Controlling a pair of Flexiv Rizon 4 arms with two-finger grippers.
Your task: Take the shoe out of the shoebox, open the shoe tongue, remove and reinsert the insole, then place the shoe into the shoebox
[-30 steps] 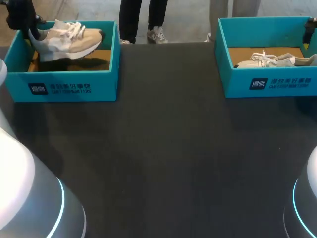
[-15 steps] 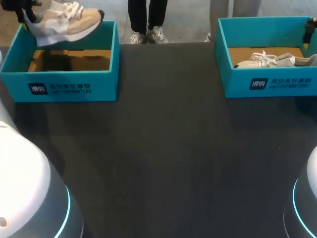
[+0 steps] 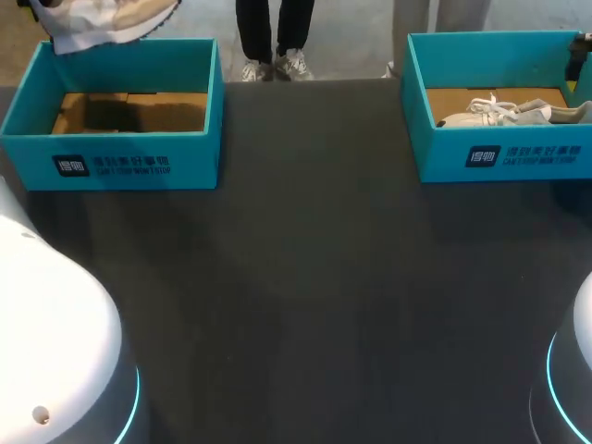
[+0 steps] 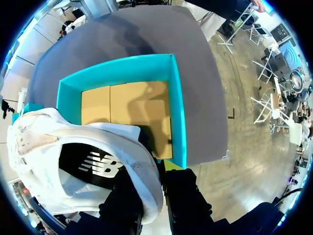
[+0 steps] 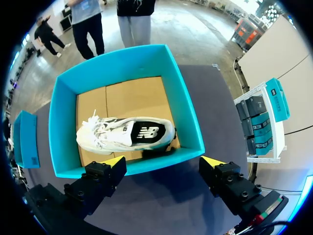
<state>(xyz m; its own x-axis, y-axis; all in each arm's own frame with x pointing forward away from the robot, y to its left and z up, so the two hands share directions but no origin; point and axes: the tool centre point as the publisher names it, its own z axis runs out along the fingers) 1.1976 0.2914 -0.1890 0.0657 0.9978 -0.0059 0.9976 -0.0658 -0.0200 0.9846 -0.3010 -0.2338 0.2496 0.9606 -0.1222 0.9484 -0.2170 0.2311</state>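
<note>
the shoe (image 4: 73, 161) is clamped by the left claw (image 4: 152, 172), above the box (image 3: 139, 157) at 10 o'clock; the right claw (image 5: 163, 161) is spread apart.

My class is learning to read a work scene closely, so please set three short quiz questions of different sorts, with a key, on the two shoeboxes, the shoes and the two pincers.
1. True or false: the shoe in the left pincer is held above the left shoebox, out of it.
2. What lies in the right shoebox? A) one white shoe B) nothing C) only a loose insole
3. Fill the gap: the right pincer is ___ (open or shut), with nothing between its fingers.
Key: 1 true; 2 A; 3 open.
</note>
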